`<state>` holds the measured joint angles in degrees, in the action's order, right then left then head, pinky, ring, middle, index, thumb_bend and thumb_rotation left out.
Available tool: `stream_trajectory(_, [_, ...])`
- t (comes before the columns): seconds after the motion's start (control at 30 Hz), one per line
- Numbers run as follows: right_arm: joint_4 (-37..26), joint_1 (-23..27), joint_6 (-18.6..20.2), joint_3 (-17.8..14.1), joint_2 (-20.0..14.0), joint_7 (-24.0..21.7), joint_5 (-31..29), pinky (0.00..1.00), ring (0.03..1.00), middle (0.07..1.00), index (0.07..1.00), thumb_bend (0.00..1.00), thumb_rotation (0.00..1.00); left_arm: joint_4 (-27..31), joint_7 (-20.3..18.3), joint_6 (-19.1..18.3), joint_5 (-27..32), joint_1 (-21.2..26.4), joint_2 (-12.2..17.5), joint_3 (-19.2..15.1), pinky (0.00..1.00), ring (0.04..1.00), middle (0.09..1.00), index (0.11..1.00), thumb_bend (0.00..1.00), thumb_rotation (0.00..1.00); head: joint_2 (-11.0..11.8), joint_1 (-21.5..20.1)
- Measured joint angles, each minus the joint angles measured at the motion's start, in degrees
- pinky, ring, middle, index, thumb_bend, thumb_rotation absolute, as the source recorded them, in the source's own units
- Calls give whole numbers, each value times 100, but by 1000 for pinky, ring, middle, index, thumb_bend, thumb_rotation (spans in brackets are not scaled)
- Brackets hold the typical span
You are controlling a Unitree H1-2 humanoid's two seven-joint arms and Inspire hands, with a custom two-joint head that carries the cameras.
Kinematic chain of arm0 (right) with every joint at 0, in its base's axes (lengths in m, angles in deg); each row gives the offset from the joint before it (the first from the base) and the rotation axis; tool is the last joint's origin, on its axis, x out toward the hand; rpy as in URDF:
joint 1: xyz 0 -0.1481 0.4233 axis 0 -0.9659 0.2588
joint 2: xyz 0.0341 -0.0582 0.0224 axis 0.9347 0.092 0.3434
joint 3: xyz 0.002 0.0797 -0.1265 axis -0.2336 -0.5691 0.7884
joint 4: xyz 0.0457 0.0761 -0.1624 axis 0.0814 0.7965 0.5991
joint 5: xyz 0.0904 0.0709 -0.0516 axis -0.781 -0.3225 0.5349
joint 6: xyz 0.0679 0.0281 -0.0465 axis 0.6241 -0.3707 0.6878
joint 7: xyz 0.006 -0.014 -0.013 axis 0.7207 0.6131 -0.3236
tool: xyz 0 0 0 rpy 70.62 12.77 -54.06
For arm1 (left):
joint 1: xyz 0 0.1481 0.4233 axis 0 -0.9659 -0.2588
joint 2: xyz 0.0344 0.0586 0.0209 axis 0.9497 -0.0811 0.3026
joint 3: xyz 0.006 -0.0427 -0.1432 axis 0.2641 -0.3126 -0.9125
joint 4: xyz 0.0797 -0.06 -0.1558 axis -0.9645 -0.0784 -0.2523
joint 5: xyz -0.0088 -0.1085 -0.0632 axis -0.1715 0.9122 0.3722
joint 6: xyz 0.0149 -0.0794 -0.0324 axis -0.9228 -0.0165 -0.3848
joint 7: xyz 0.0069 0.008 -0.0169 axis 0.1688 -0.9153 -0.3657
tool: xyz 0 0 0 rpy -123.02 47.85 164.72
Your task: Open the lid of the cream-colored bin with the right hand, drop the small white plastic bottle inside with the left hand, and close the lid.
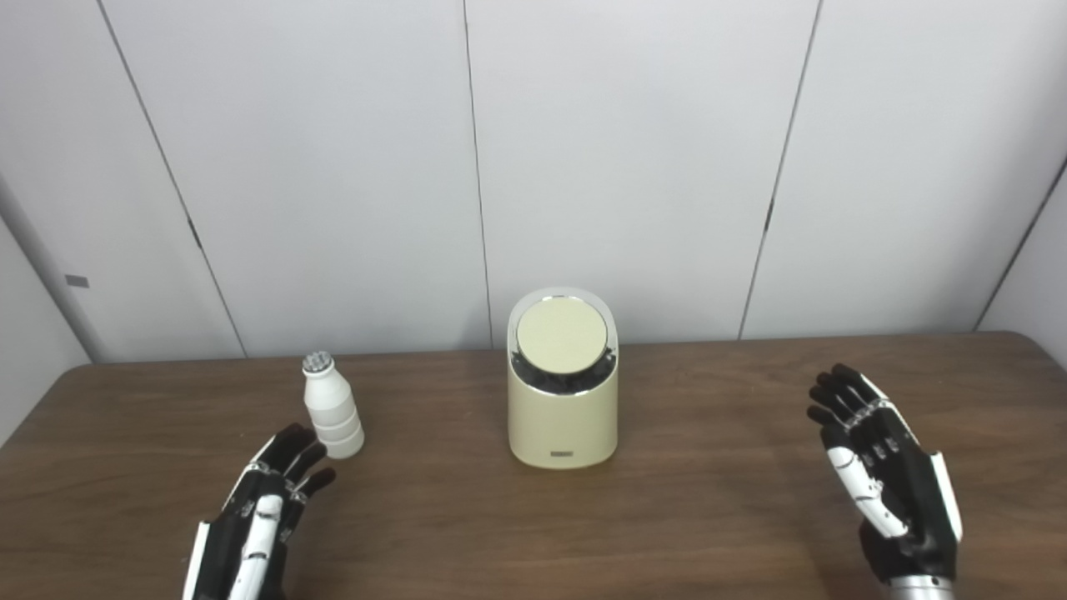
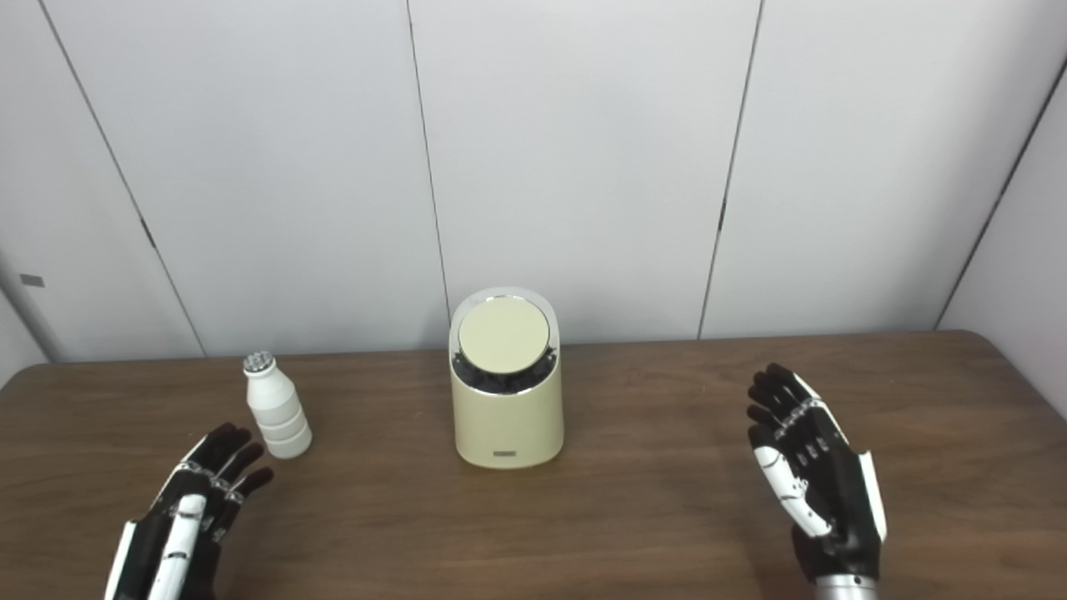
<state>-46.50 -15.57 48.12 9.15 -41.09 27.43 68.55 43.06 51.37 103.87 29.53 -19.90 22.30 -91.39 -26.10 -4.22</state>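
pale wall panels with dark seams close off the back of a brown wooden table, and everything the task needs sits on that top. taking the cream-colored bin as the centre of the clock, the small white plastic bottle stands upright at about nine o'clock, well apart from it. the left hand is near seven o'clock, its fingertips just beside the bottle's base but not touching. the right hand is near four o'clock, well clear of the bin.

the round lid lies shut in its tilted, chrome-edged rim, facing the cameras, so it looks set up for a press or lift from the front, and i judge no step of the task is done yet. the bottle on the left and the free space on the right fit the split of work, each hand waiting on its own side.

the left hand lies low, back up, fingers loosely apart and slightly curled, holding nothing. the right hand stands on edge, palm turned inward, fingers straight and lightly spread, also empty.

both arms are cut off by the bottom edge, as is part of the left hand. how the lid opens i cannot tell: the dark gap under its front edge hides any hinge or catch. the small dark label low on the bin's front is too small to read, and the bottle's cap shows only a dotted grey top.
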Motion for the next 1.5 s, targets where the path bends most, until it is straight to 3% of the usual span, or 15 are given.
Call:
stream_trajectory(0.53, [49, 38, -88, -16, -5, 14, 115, 803, 834, 833, 824, 258, 413, -22, 50, 6, -91, 17, -14, -5, 772, 831, 845, 821, 300, 564, -35, 26])
stream_trajectory(0.6, [13, 30, -82, -9, -7, 45, 222, 774, 818, 831, 829, 288, 406, -22, 59, 6, -92, 16, -14, -3, 775, 837, 852, 826, 299, 568, -35, 26])
stream_trajectory(0.7, [-113, -12, -72, 32, -10, 93, 467, 764, 809, 827, 820, 423, 355, -21, 57, 6, -92, 15, -14, 0, 775, 836, 850, 824, 285, 530, -44, 53])
stream_trajectory(0.83, [-264, -38, 79, 103, -10, 115, 670, 755, 803, 825, 804, 564, 427, -17, 61, 6, -93, 10, -13, -6, 762, 829, 843, 818, 289, 506, -53, 44])
stream_trajectory(1.03, [-735, -59, 774, 216, 12, 217, 910, 753, 803, 826, 803, 670, 512, -8, 102, 5, -103, 6, -16, -9, 768, 832, 844, 817, 285, 500, -35, 61])
stream_trajectory(1.27, [-1153, 567, 1408, 422, -52, 354, 1622, 740, 824, 836, 807, 747, 586, -6, 100, 6, -106, 12, -20, -3, 781, 841, 853, 830, 280, 526, -17, 35])
stream_trajectory(1.37, [-1280, 805, 1734, 528, -132, 360, 1991, 755, 835, 845, 824, 871, 632, -6, 101, 6, -107, 14, -24, 0, 774, 836, 850, 828, 280, 528, -9, 35])
stream_trajectory(1.5, [-1387, 927, 2218, 704, -286, 332, 2411, 815, 890, 905, 895, 912, 654, -7, 101, 10, -107, 16, -27, -1, 769, 830, 843, 820, 285, 518, 9, 35])
